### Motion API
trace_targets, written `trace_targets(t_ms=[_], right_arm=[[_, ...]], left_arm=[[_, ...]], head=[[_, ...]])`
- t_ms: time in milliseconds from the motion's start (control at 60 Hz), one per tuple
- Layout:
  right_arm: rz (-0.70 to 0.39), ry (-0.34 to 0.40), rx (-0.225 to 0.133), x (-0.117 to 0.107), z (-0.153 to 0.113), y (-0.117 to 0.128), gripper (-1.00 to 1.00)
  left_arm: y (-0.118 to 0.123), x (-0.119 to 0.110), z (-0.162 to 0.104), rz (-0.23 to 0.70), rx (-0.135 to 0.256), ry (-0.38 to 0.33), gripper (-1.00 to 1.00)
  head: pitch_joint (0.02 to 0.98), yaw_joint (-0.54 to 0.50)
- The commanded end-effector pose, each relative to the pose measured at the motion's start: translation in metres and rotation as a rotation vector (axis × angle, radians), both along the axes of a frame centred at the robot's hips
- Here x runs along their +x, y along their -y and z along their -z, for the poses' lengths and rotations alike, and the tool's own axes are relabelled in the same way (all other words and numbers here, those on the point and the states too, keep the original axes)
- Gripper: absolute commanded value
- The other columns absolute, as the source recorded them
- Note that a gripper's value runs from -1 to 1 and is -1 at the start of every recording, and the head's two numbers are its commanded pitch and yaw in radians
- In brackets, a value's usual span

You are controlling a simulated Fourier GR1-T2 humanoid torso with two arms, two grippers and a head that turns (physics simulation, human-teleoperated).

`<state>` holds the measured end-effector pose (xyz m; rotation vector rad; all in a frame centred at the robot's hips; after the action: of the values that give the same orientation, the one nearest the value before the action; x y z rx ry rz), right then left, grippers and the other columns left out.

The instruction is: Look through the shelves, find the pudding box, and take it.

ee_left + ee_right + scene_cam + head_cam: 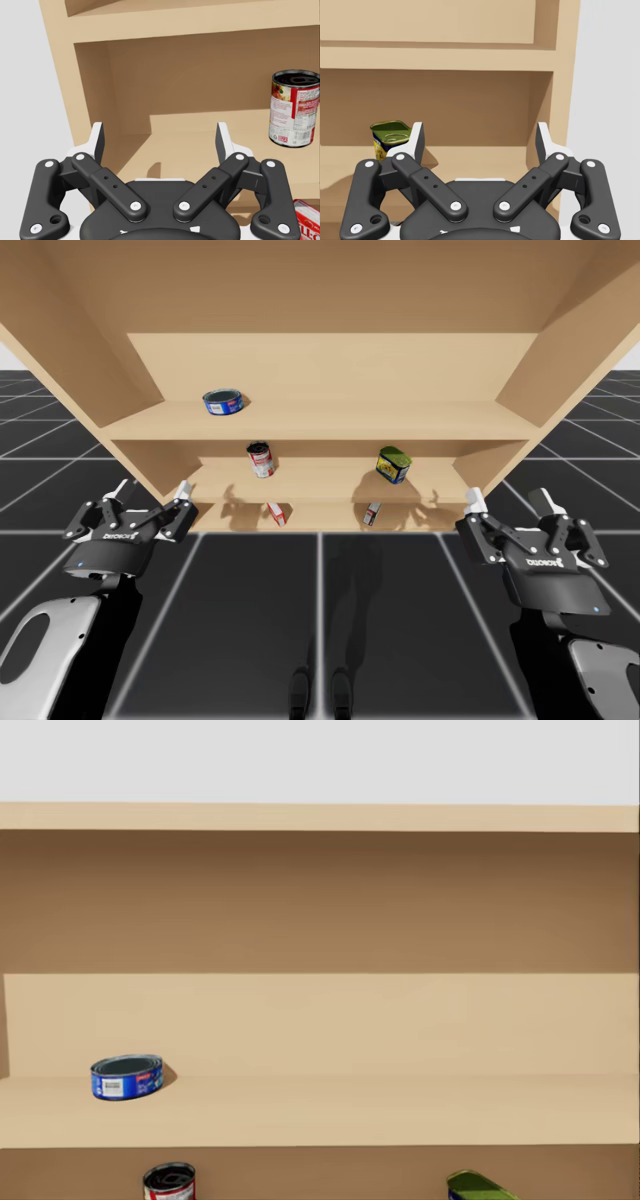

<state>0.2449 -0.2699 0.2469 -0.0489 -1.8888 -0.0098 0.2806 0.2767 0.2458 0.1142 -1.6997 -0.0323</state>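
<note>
Shelving [320, 422] of pale wood stood open before both arms, with three boards carrying goods. On the top board, toward the left, sat a flat blue can [223, 401]; the head view showed that same blue can [127, 1077] upright and alone on its board. One board down stood a tall red-and-white can [261, 459] on the left and a green-and-yellow can [393, 464] on the right, well apart from each other. On the lowest board were two small boxes, a red box [276, 512] below the tall can and a darker box [372, 513] below the green one. Either might have been the pudding box, and I could not tell which.

My left tool [152, 490] hung outside the left end of the shelving, fingers spread wide with nothing between them. In the left wrist view the left tool [160, 135] faced the unit's left wall, with the tall can [294, 108] ahead and to one side, and the red box [307, 223] just beside the tool.

My right tool [510, 500] hung off the right end, its fingers likewise apart and holding nothing. In the right wrist view the green-and-yellow can [390, 137] stood ahead, partly behind one finger.
</note>
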Motion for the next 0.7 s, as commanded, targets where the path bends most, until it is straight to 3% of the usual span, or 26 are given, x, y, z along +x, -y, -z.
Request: trace_targets(t_ms=[17,83,283,467,700], right_arm=[[0.032,0.023,0.014,-0.0013,0.0007,-0.0015,-1.00],[-0.006,0.013,-0.026,0.0000,0.0018,-0.0024,-1.00],[-0.006,-0.024,-0.015,0.0020,0.0011,-0.0002,-1.00],[-0.002,-0.024,-0.016,0.0023,0.0006,-0.0001,-1.00],[0.000,-0.037,-0.041,0.0031,0.0024,-0.0018,-1.00]], left_arm=[[0.0007,-0.0001,0.0004,0.003,0.004,-0.003,-1.00],[0.0009,0.0000,0.0005,0.004,0.005,-0.005,-1.00],[0.0016,0.0000,0.0009,0.004,0.011,-0.009,-1.00],[0.0021,0.0005,0.0012,0.001,0.020,-0.014,-1.00],[0.0036,0.0006,0.0020,0.002,0.034,-0.018,-1.00]], head=[[0.098,-0.02],[0.106,-0.02],[0.195,-0.03],[0.338,-0.04],[0.484,-0.04]])
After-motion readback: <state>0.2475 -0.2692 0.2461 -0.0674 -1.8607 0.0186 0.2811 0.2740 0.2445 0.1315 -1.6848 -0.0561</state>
